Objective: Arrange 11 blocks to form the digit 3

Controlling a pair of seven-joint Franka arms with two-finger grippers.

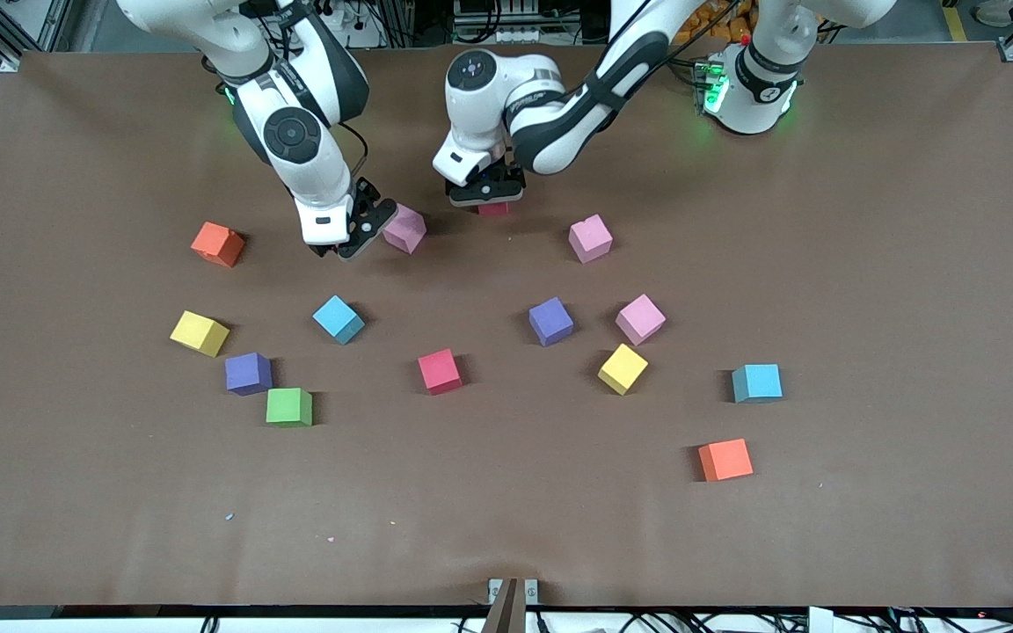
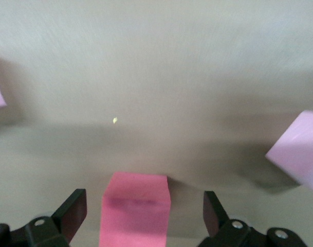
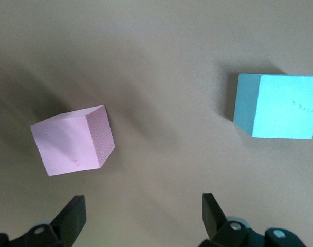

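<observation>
Two grippers hang low over the brown table in the front view: the left gripper over a red block, the right gripper just beside a pink block. Left wrist view: the red block sits between wide-apart fingers, not squeezed. Right wrist view: fingers spread wide, holding nothing, the pink block near one fingertip and a sky-blue block farther off.

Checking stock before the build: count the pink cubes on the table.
3 pink cubes: one beside the right gripper, one toward the left arm's end, and one nearer the camera, beside a purple cube. None seems hidden.
</observation>
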